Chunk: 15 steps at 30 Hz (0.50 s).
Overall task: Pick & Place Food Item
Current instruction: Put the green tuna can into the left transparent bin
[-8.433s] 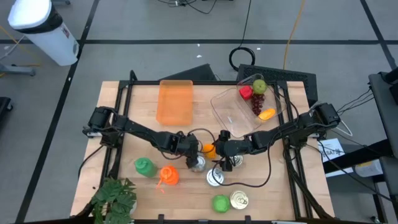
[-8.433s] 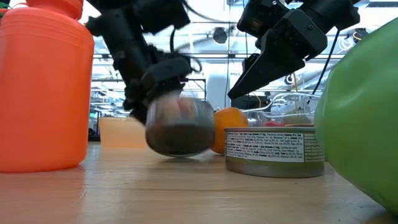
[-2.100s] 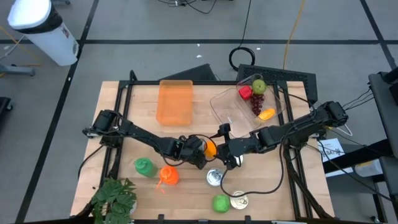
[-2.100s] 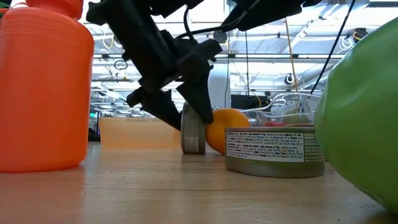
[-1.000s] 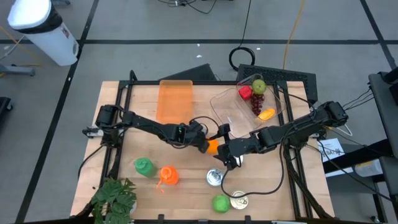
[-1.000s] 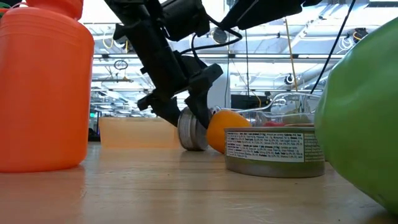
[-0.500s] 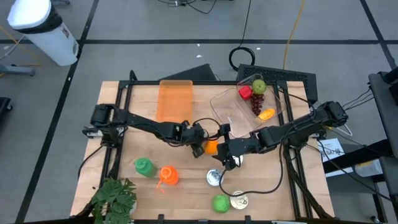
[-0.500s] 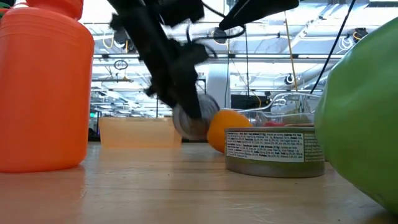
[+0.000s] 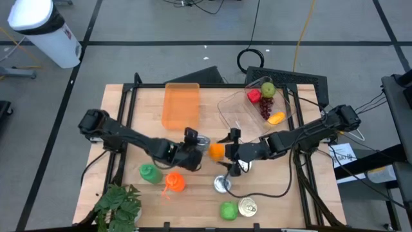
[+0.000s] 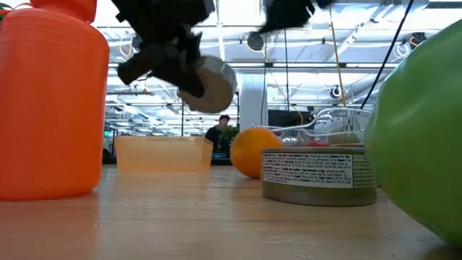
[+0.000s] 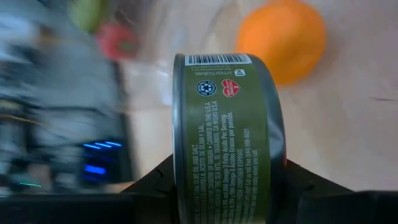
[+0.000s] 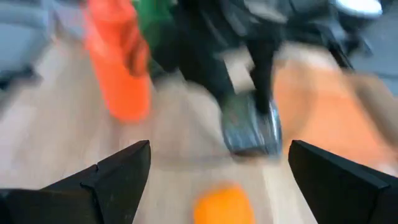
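Observation:
My left gripper [image 9: 195, 148] is shut on a small olive-green labelled tin can [image 11: 227, 137], which hangs above the table in the low view [image 10: 211, 85]. An orange [image 9: 217, 151] rests on the wood just right of the can [image 9: 201, 141]; it also shows in the left wrist view [image 11: 283, 40] and low view [image 10: 253, 152]. My right gripper [image 9: 233, 154] hovers open on the orange's right side, touching nothing; its wrist view looks over the orange [image 12: 224, 205] toward the held can [image 12: 252, 127]. My left gripper pinches the can between its two fingers [image 11: 155, 186], one on each flat end [image 11: 180, 174]. The labelled side wall [image 11: 227, 112] faces the wrist camera. The can is turned on its side and lifted clear of the table, with the fingers coming from the table's left.
An orange tray [image 9: 181, 104] and a clear tray [image 9: 241, 113] holding fruit sit at the far side. Near me stand an orange bottle [image 9: 174, 182], a green bottle [image 9: 149, 172], two more cans [image 9: 222, 185] [image 9: 248, 207], a green ball [image 9: 227, 210] and a plant [image 9: 119, 205].
My left gripper has raised the can from the table beside the orange and drawn back a little toward the table's left. The can, which stood on its edge on the wood, now hangs clear and has turned. The orange stays where it was.

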Available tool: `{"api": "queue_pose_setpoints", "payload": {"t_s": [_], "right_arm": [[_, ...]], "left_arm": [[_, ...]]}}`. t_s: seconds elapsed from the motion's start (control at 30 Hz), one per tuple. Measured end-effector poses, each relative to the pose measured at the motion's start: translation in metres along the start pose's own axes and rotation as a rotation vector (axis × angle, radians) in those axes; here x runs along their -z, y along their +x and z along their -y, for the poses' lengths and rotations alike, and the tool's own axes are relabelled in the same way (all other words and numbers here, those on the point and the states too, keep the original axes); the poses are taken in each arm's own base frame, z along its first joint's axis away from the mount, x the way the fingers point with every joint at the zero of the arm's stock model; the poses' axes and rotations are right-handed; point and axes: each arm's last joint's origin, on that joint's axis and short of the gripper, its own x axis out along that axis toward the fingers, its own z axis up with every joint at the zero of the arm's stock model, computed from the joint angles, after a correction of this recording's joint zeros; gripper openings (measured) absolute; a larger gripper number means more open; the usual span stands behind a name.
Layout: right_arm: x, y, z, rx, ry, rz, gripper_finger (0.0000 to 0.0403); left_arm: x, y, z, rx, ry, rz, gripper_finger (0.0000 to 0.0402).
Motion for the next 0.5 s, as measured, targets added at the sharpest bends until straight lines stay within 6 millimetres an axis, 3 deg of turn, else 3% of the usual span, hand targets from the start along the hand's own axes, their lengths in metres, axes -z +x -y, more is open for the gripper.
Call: {"api": "queue_pose_setpoints", "payload": {"t_s": [0.17,0.5], "right_arm": [[0.019,0.012,0.0,0.059,-0.065,0.058,0.0363],[0.055,0.028,0.006,0.08,-0.109,0.226,0.0363]], "left_arm": [[-0.008,-0.007,0.002,-0.096,0.05,0.031,0.0147],[-0.022,-0.016,0.002,-0.097,0.034,0.166,0.0147]]}}
